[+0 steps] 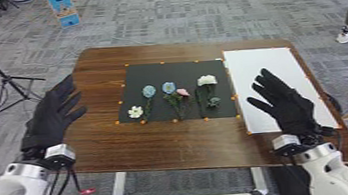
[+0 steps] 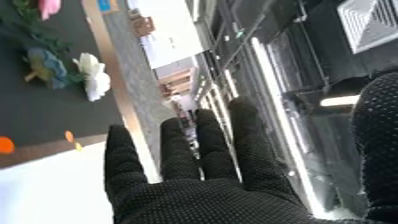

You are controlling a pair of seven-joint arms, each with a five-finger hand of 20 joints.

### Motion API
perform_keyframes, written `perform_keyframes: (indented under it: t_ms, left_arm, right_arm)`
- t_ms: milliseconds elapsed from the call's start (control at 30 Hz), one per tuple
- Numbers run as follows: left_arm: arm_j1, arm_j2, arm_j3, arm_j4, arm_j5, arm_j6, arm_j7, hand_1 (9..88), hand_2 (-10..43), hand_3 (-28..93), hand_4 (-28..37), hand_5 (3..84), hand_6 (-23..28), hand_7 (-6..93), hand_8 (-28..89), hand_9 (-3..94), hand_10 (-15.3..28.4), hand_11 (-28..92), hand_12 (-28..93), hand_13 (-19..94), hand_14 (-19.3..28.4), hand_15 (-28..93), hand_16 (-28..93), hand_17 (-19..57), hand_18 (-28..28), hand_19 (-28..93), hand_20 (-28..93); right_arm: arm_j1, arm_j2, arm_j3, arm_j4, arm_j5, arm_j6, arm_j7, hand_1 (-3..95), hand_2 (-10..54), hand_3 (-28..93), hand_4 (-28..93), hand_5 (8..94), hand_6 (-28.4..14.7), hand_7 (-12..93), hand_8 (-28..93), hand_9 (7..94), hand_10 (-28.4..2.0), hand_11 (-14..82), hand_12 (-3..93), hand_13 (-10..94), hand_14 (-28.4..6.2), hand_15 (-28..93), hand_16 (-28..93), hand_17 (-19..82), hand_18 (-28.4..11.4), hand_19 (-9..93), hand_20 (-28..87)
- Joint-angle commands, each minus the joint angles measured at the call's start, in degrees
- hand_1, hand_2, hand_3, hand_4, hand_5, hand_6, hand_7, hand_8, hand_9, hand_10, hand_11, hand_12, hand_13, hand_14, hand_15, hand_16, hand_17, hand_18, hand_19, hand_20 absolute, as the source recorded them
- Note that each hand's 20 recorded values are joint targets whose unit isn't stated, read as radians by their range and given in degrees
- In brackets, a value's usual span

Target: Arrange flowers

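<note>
1. Brown wood of the bench (image 1: pixel 156 142) was seen across the head view's middle, with a black mat (image 1: pixel 186 69) and, at right, a white sheet (image 1: pixel 283 62).
2. Near the centre, flowers (image 1: pixel 169 87) were laid out on the mat.
3. Left hand (image 1: pixel 44 127) and right hand (image 1: pixel 289 109) were held open, with nothing gripped.
4. Probably a stem was to be picked; it was best pinched low, clear of petals.
5. Whole stems were shown from above by the head view; by the right wrist view, the large white flower's (image 2: pixel 91 77) petals were shown closer.
</note>
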Motion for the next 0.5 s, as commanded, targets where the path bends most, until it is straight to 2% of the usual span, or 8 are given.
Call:
perform_keyframes:
  t_ms: [33, 133, 233, 300, 400, 433, 467, 500]
  left_arm:
    - [0.1, -1.12, 0.51, -0.15, -0.14, -0.83, -0.63, 24.2, -9.3, 62, -28.3, 22.6, 1.6, 14.4, -8, 16.3, 8.2, 6, 20, 13, 12.9, 1, 7, -14.4, 25.6, 39, 3]
    - [-0.3, -1.01, 1.31, -0.05, -0.35, -0.37, -0.34, 23.9, -9.5, 63, -28.3, 22.5, 1.6, 14.4, -8, 16.3, 8.2, 6, 20, 13, 12.9, 1, 7, -14.5, 25.7, 39, 3]
    - [2.2, -1.9, 2.31, -1.05, -1.02, 4.26, 0.78, 21.3, -8.6, 67, -28.3, 24.1, 2.2, 14.9, -8, 17.4, 8.7, 7, 20, 14, 12.8, 3, 8, -14.3, 24.1, 39, 3]
    - [3.0, -1.76, 1.68, -1.2, -0.66, 3.81, 0.93, 20.6, -8.3, 68, -28.3, 25.3, 2.3, 15.3, -8, 18.5, 9.0, 8, 20, 15, 12.7, 4, 8, -14.2, 22.7, 39, 3]
    - [1.3, -0.97, 2.96, -0.49, 0.1, 5.11, 2.56, 20.6, -8.7, 69, -28.3, 26.2, 2.5, 15.8, -8, 19.1, 9.1, 9, 19, 16, 12.4, 6, 8, -13.8, 21.7, 38, 4]
    - [0.3, -0.6, 3.86, -0.03, -0.24, 5.31, 3.33, 20.8, -8.7, 69, -28.3, 26.5, 2.6, 16.0, -8, 19.6, 9.1, 9, 19, 16, 12.4, 6, 8, -13.6, 21.6, 38, 4]
    - [-0.5, -0.69, 4.72, 0.3, -1.57, 5.21, 3.87, 20.9, -8.8, 69, -28.3, 27.3, 2.7, 16.4, -8, 20.4, 9.2, 11, 19, 17, 12.4, 8, 8, -13.0, 21.4, 39, 5]
    - [-1.0, -1.12, 5.14, 0.84, -3.24, 3.4, 3.96, 21.1, -8.7, 70, -28.3, 27.8, 2.8, 16.6, -9, 20.9, 9.3, 12, 18, 17, 12.4, 9, 7, -12.7, 21.4, 39, 6]
  right_arm:
    - [-1.0, -0.7, -0.3, -1.5, 0.0, 5.4, -2.7, 14.0, -7.6, 81, -26, 29.7, -3.1, 5, -6, 24.8, -8.7, -1.0, 18.8, 16, -8.9, -11, 42, -8, -18.9, 32, 10]
    - [-0.9, -1.2, -0.1, -1.3, 0.7, 4.6, -1.7, 14.0, -7.6, 81, -26, 29.7, -2.9, 5, -6, 25.0, -8.9, -0.9, 18.9, 17, -9.1, -11, 42, -8, -19.2, 32, 11]
    - [-1.9, -2.3, -0.4, -1.9, 1.1, 6.5, -1.1, 14.0, -7.5, 81, -26, 33.0, -5.5, 6, -6, 26.0, -9.6, -0.2, 19.4, 17, -9.8, -9, 43, -7, -20.0, 34, 12]
    - [-2.2, -2.3, -0.2, -2.1, 1.5, 6.5, -1.4, 13.8, -7.3, 81, -26, 33.9, -6.0, 7, -5, 26.9, -10.4, 0.3, 19.8, 18, -9.8, -8, 43, -7, -20.1, 34, 12]
    - [-1.9, -0.9, 0.1, -2.1, 2.0, 7.2, -1.7, 13.9, -6.9, 81, -26, 33.9, -6.0, 8, -5, 27.3, -11.1, 0.5, 20.1, 18, -10.0, -7, 43, -7, -20.3, 35, 12]
    - [-2.1, -0.7, -0.2, -2.4, 3.2, 7.9, -1.7, 13.9, -6.8, 81, -26, 33.7, -5.8, 8, -6, 27.4, -11.4, 0.5, 20.2, 18, -10.2, -7, 43, -6, -20.4, 35, 12]
    - [-2.1, -0.7, -0.8, -2.4, 6.4, 7.5, -1.5, 13.8, -6.8, 81, -26, 33.4, -5.4, 8, -6, 27.8, -11.5, 0.6, 20.3, 19, -10.2, -7, 43, -6, -20.6, 35, 13]
    - [-2.2, -0.9, -0.9, -2.1, 9.6, 5.9, -0.8, 13.7, -6.7, 81, -26, 33.1, -5.1, 9, -6, 28.2, -11.5, 0.7, 20.4, 19, -10.3, -6, 42, -5, -20.6, 35, 13]
